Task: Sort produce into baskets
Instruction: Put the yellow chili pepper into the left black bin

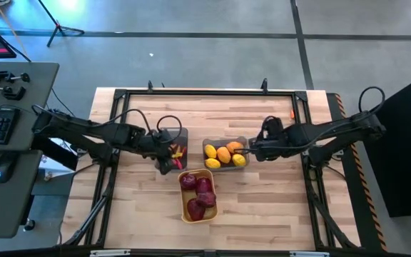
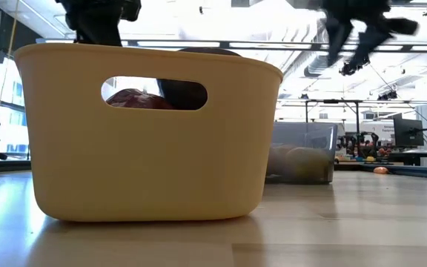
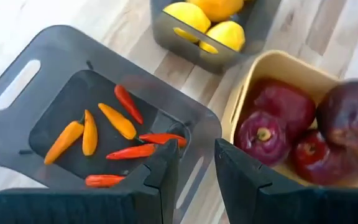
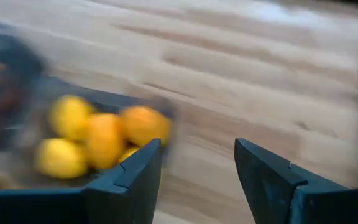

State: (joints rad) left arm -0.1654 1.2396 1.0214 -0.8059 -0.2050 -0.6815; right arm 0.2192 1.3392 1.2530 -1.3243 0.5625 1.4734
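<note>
so almost everything looks sorted: carrot-like pieces [image 3: 118,121] lie in the left grey bin [image 1: 173,137], yellow and orange ovals [image 1: 224,154] in the middle grey bin [image 1: 209,143], dark red rounds [image 1: 198,193] in the yellow basket [image 1: 185,213]. my left tool [image 3: 194,165] hangs empty, fingers a little apart, over the near corner of the carrot bin. my right tool [image 4: 197,171], fingers apart and empty, sits at the oval bin's right end. one small orange piece [image 1: 292,113] lies on the bench [image 1: 262,207] beyond the right arm, so i judge the right arm is nearer.
</note>
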